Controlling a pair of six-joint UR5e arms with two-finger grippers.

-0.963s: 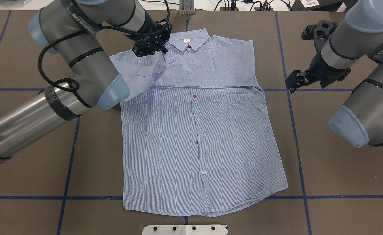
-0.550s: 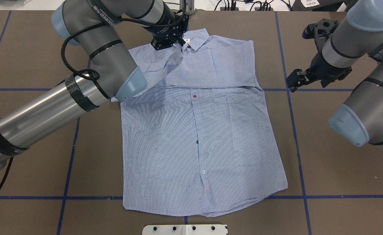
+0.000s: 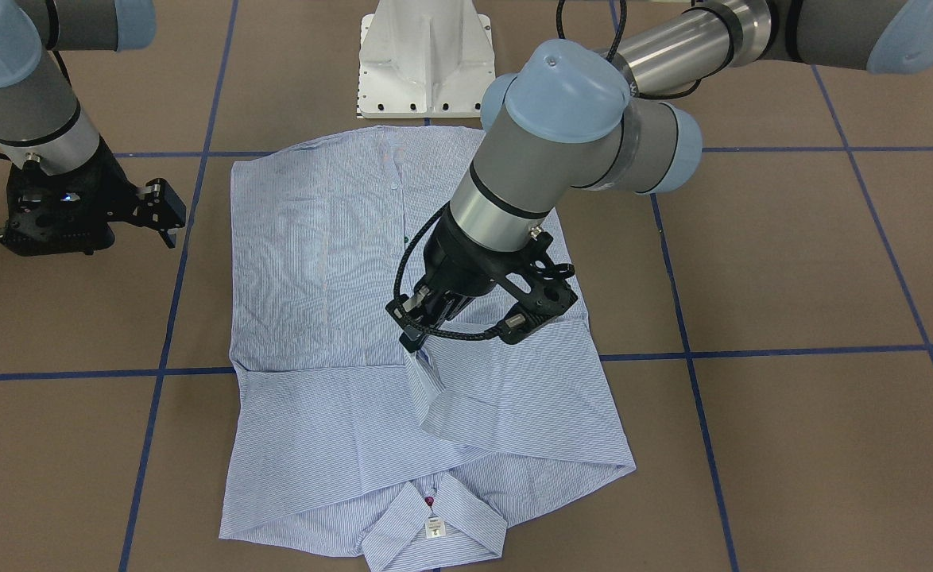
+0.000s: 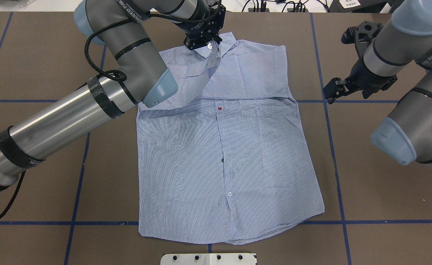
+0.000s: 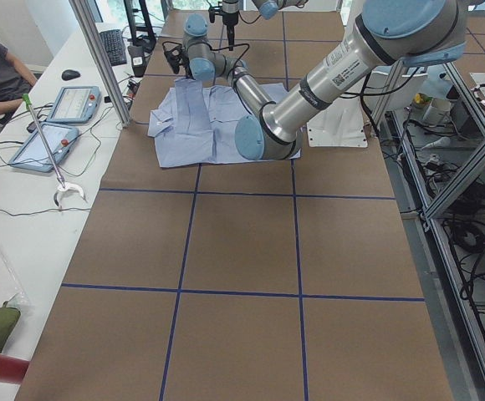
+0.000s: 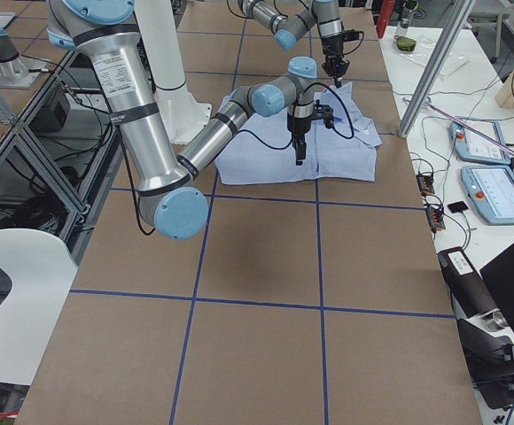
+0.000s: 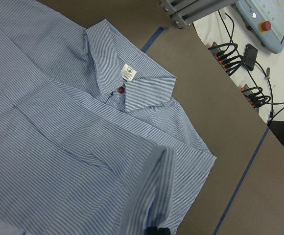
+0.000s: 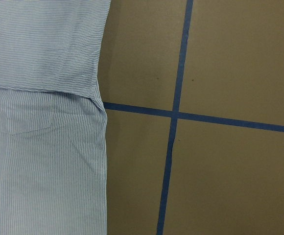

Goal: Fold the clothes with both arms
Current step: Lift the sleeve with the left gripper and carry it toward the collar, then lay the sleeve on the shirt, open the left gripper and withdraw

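— Left side?
— My left gripper (image 4: 209, 43) pinches the sleeve (image 4: 195, 73) at top centre, just beside the collar (image 4: 225, 41). The shirt (image 4: 223, 158) lies flat mid-frame, long axis top to bottom.
— Right?
— My right gripper (image 4: 330, 94) is spread and empty, off the shirt's right edge. Left is nearer.

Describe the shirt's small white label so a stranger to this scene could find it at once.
Start at the striped shirt spread on the brown table and go to its collar, at the end farthest from the robot's white base. The label sits inside the collar beside the top red button; it is the only plain white patch there.
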